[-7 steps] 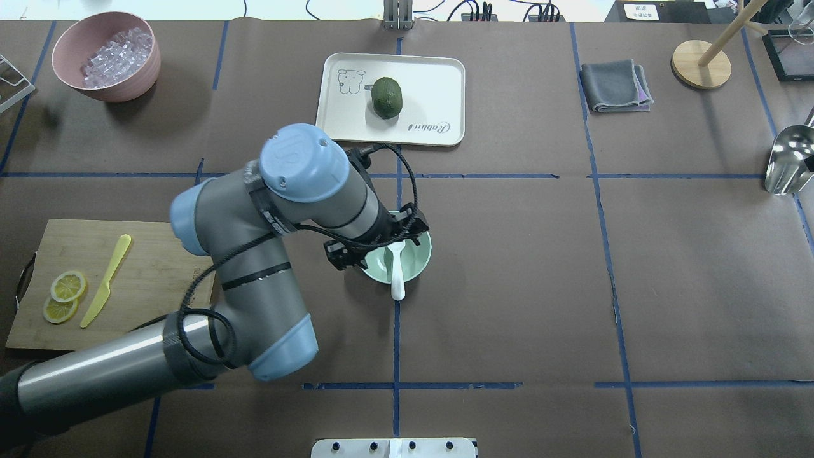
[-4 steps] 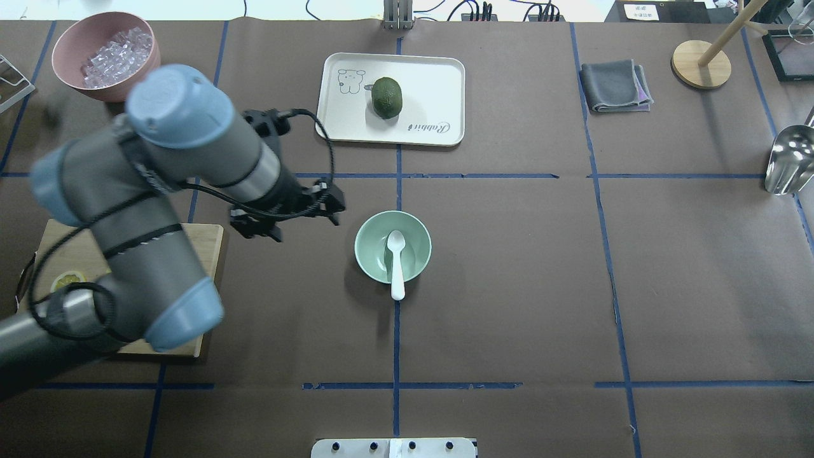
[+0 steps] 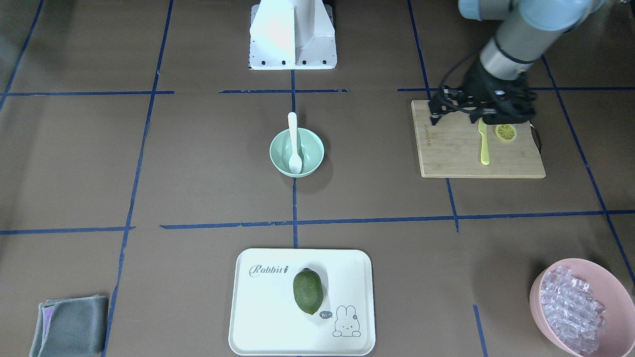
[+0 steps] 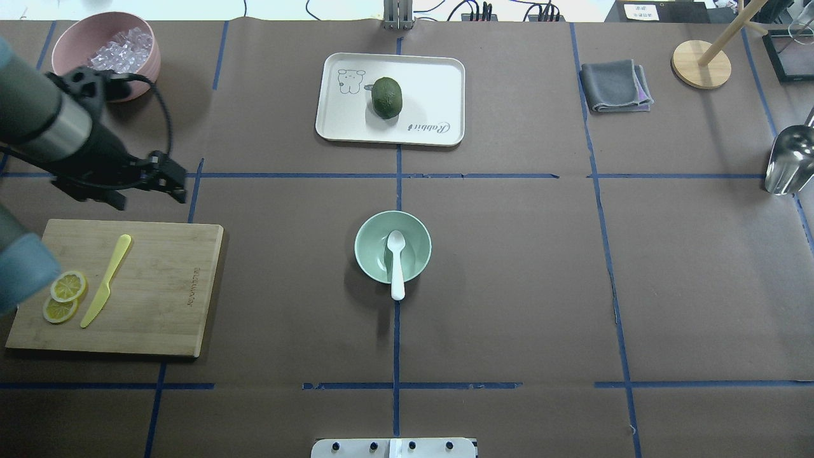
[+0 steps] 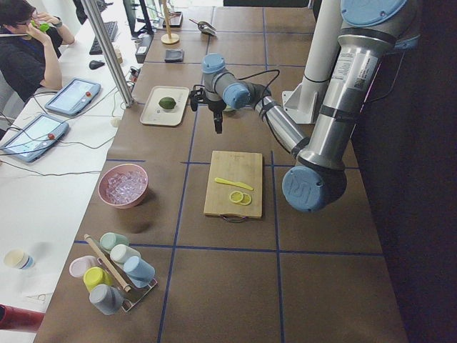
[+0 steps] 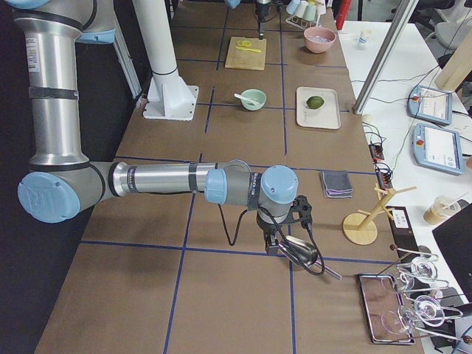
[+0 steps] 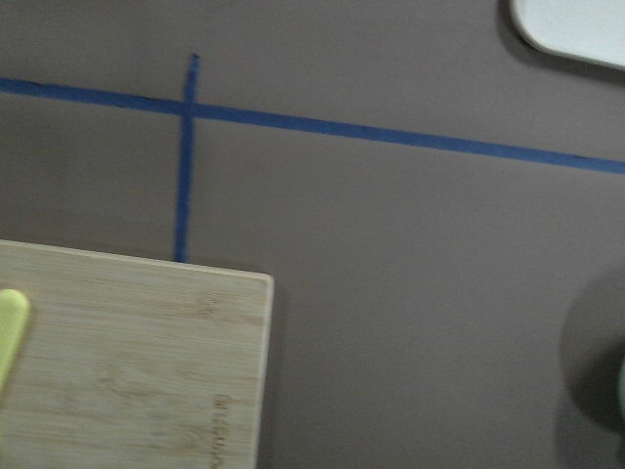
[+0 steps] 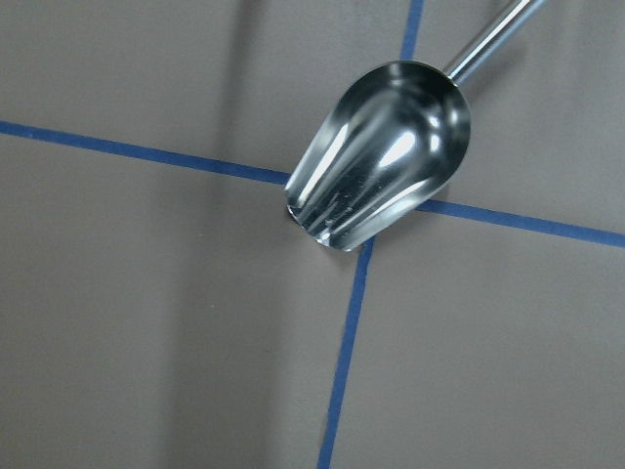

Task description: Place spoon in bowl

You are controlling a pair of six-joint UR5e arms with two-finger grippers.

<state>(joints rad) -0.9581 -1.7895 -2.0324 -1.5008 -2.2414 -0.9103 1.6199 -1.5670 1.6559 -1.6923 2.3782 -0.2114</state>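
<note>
Front view, task item: the spoon [image 3: 294, 141] lies with its scoop down in the hollow of the bowl [image 3: 312, 151]. Its handle is propped on the rim nearest the robot base and overhangs it. I judge it too long to lie flat inside, so it leans.
Front view, left side: the left pincer [image 3: 459, 119] hangs over the cutting board [image 3: 461, 158], well apart from the bowl, jaws spread wide with nothing between them.
Overhead: the spoon's pose agrees. Here the pincer appears past the board's far edge, toward the pink bowl [image 4: 70, 44]. That mismatch tells me it is raised off the table [image 4: 509, 286].
Left side view: confirms the height, which neither top view gives. The pincer points down, well above the table, and the left arm covers the bowl.
Right side view: bowl and spoon are small but plain. A metal scoop [image 6: 301, 252] sits under the near wrist. Right pincer [image 6: 284, 247]: it is spread wide.
Left wrist: board corner and a sliver of the bowl at the right edge, no fingers in shot.
Right wrist: the scoop only, no fingers.
Status: I judge the placement done.
</note>
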